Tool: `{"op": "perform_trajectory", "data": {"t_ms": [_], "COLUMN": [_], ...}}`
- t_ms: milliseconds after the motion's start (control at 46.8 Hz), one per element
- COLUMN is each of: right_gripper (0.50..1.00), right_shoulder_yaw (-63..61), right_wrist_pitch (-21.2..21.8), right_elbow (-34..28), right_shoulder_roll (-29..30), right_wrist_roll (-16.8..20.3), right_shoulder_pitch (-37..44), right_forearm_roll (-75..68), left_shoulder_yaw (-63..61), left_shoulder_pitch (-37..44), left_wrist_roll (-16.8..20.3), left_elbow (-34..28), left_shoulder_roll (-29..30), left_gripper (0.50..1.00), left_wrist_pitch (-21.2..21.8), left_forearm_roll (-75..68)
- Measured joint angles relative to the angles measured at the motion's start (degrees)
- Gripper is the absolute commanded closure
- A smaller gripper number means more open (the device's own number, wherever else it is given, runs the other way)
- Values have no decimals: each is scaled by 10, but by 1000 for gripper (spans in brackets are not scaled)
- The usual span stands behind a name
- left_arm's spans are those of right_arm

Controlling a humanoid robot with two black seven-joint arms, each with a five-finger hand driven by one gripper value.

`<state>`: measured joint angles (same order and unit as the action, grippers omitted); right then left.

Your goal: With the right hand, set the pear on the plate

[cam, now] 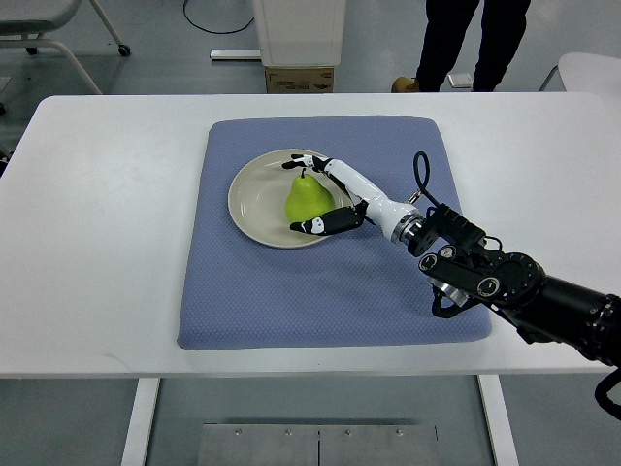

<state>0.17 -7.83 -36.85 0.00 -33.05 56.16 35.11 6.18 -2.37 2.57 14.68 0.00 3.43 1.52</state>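
A green pear (307, 199) sits on the cream plate (254, 199), to the right of the plate's middle. My right hand (305, 193) reaches in from the lower right and brackets the pear. Its fingers (309, 161) lie against the stem end and its thumb (316, 225) against the bottom end. The hand is open around the pear, with the pear resting on the plate. The left arm is out of view.
The plate lies on a blue-grey mat (330, 282) on a white table (107, 243). A person's legs (471, 44) stand beyond the far edge, next to a white pedestal with a cardboard box (299, 78). A chair (590, 70) is at the far right.
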Motion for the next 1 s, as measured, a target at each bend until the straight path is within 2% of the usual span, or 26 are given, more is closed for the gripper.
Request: {"op": "perform_trajectory", "data": {"t_ms": [577, 1004], "right_gripper": [500, 500], "right_shoulder_yaw": [-26, -51], "right_wrist_pitch": [12, 26], "right_elbow": [-6, -66], "right_shoulder_roll": [0, -106], "right_wrist_roll": [2, -2], "right_shoulder_pitch": [5, -15], "right_forearm_roll": [0, 0], "left_shoulder_yaw": [0, 0], "left_shoulder_pitch": [0, 0], "left_wrist_roll": [0, 0], "left_elbow": [0, 0], "left_shoulder_roll": [0, 0], "left_gripper": [500, 500], "left_wrist_pitch": [0, 0], "left_forearm_roll": [0, 0]}}
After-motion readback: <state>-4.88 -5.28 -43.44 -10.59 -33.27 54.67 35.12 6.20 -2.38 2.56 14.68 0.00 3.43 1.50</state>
